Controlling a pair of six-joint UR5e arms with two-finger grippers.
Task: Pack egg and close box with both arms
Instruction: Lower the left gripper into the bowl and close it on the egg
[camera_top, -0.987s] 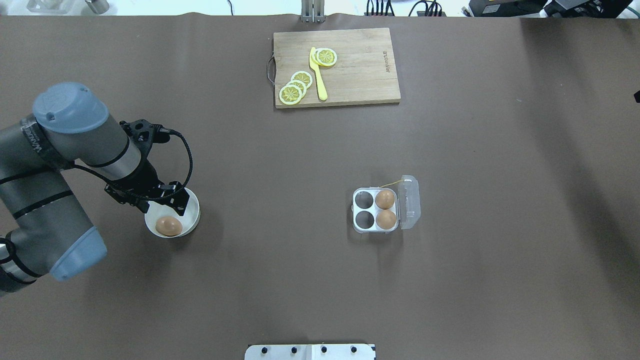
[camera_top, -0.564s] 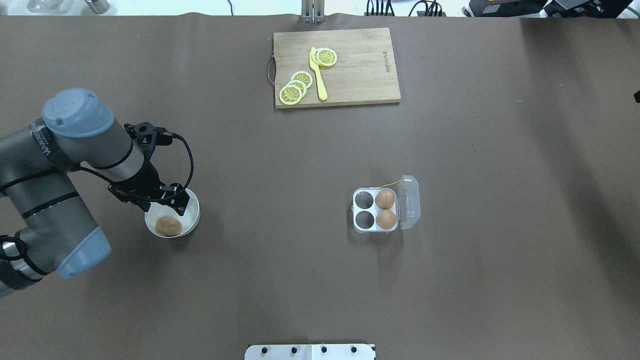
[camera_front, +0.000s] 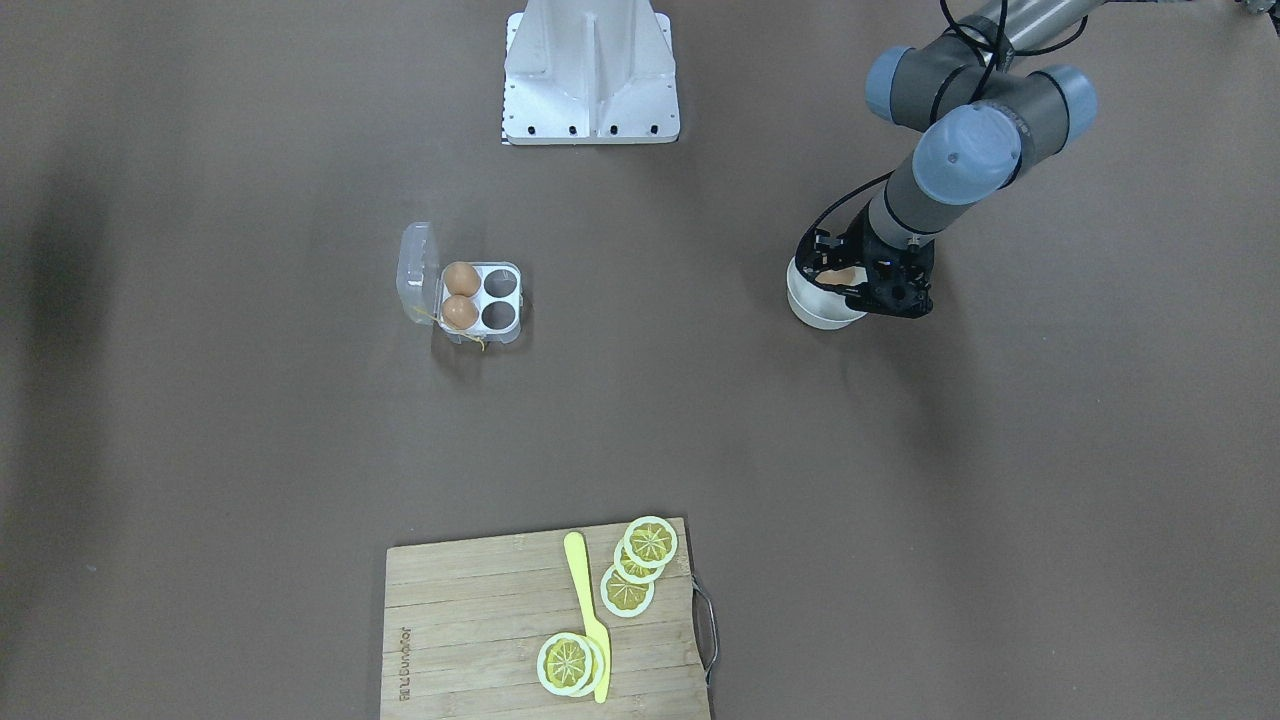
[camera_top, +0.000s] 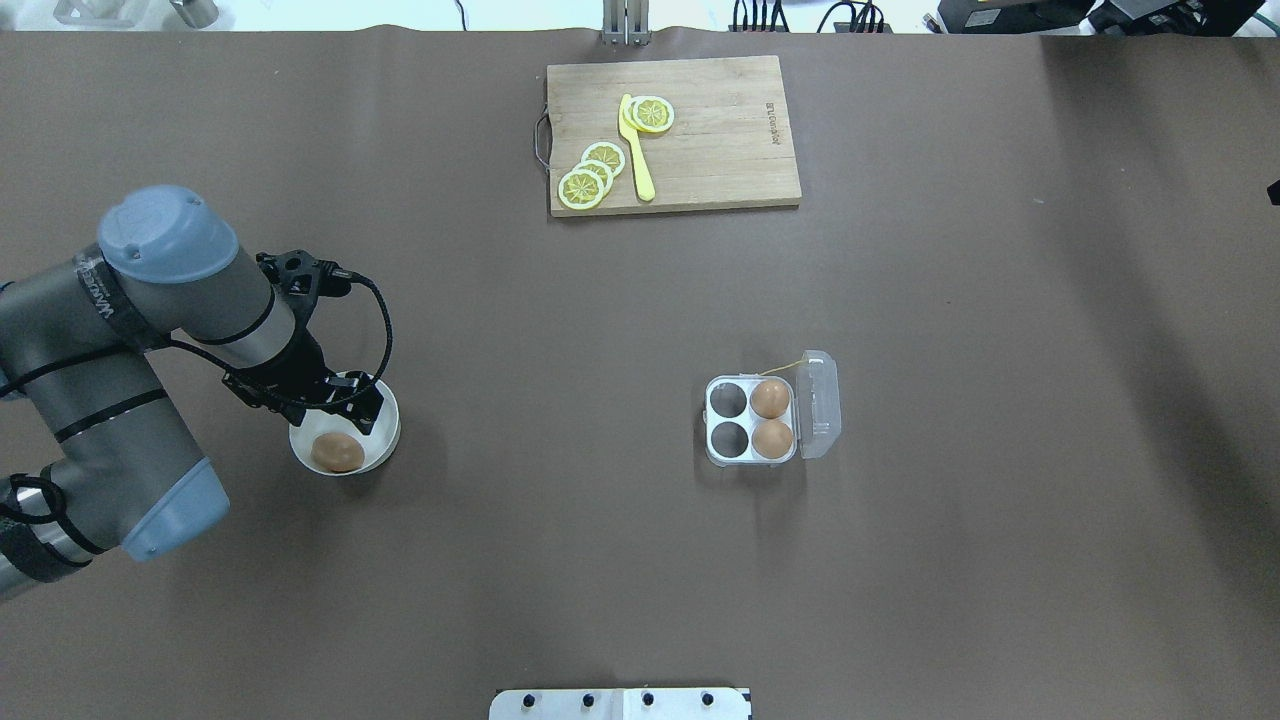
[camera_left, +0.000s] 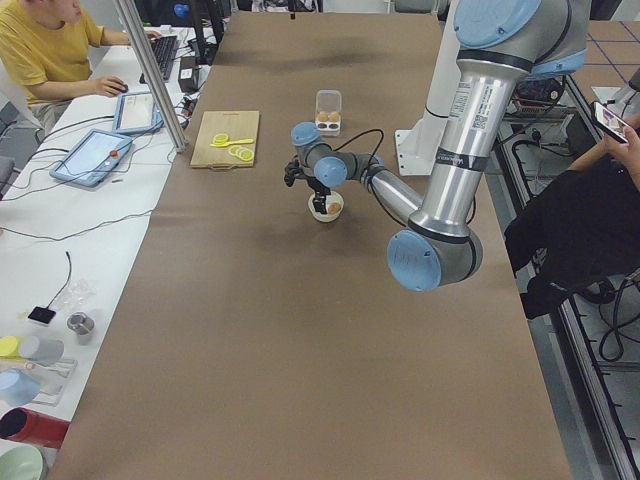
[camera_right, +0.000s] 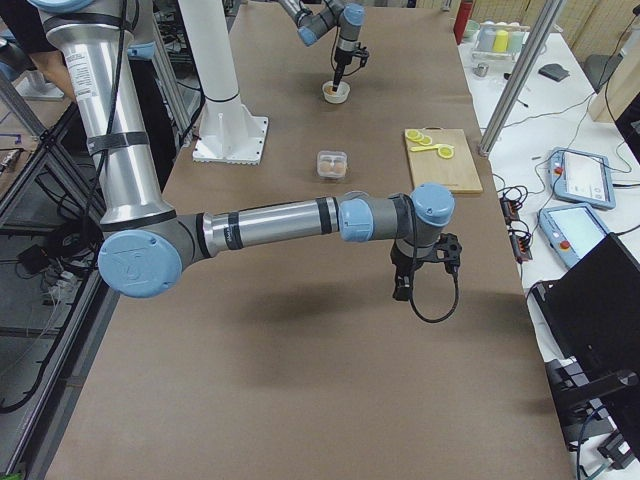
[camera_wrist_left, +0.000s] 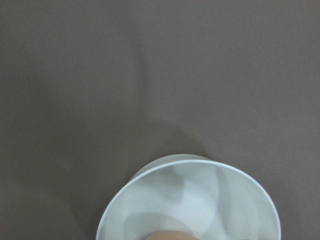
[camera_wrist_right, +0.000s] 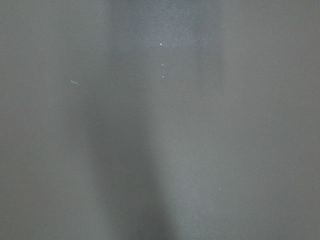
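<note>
A light-brown egg lies in a round white bowl at the table's left. My left gripper hangs over the bowl's far rim, just above the egg, and looks open and empty. The left wrist view shows the bowl with the top of the egg at the bottom edge. The clear box stands right of centre with its lid open; two eggs fill its right cells and the left cells are empty. My right gripper shows only in the exterior right view, over bare table; I cannot tell whether it is open.
A wooden cutting board with lemon slices and a yellow knife lies at the far middle. The white base block sits at the near edge. Brown table lies between bowl and box.
My left arm has shifted a little lower, bringing the gripper closer over the bowl. The egg, bowl and box have not moved.
</note>
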